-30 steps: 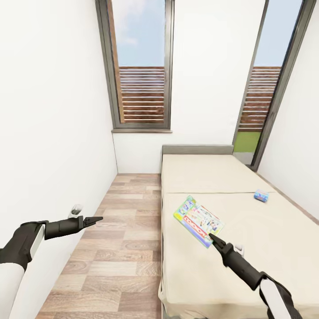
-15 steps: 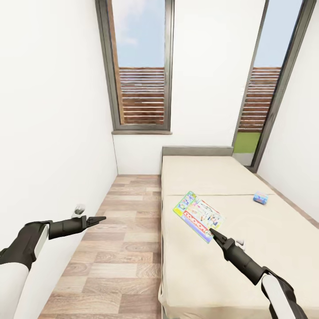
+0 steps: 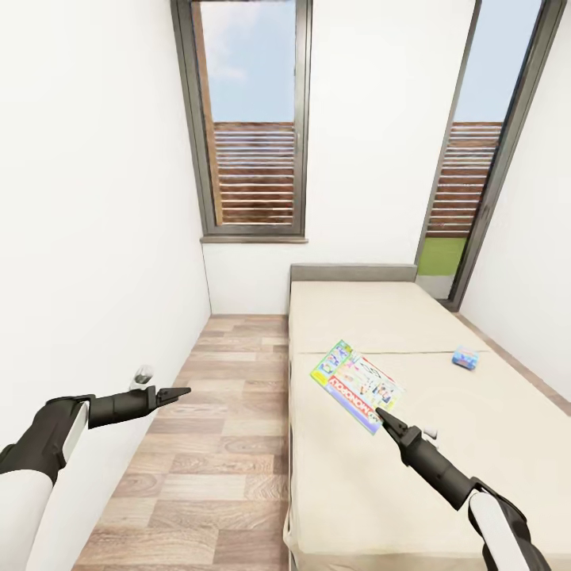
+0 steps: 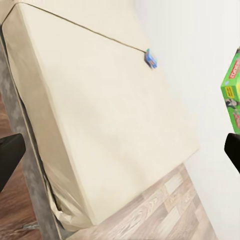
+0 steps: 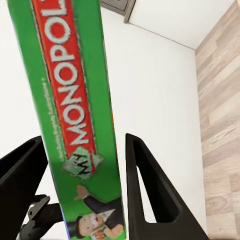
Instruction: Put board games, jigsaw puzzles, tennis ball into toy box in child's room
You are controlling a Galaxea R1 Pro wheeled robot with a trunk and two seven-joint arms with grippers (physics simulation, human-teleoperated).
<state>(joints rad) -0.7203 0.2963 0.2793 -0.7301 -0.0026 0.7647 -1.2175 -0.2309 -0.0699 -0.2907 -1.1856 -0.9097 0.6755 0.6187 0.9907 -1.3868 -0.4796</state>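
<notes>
A green-edged Monopoly board game (image 3: 356, 383) hangs tilted just above the cream bed (image 3: 460, 452), near the bed's left side. My right gripper (image 3: 382, 415) is shut on its near edge. In the right wrist view the green edge (image 5: 75, 115) sits between the two black fingers (image 5: 147, 190). A small blue board game (image 3: 465, 358) lies flat further back on the bed, toward its right side. My left gripper (image 3: 181, 392) is open over the wood floor, left of the bed, holding nothing. From the left wrist I see the bed (image 4: 100, 110), the blue game (image 4: 151, 58) and the green one (image 4: 233, 90).
White walls (image 3: 87, 238) close in on the left, leaving a strip of plank floor (image 3: 222, 444) between wall and bed. Two tall windows (image 3: 254, 119) stand at the far end behind the grey headboard (image 3: 353, 271).
The right gripper has lifted the green board game a little off the bed. The left arm has barely moved. The whole picture has shifted slightly.
</notes>
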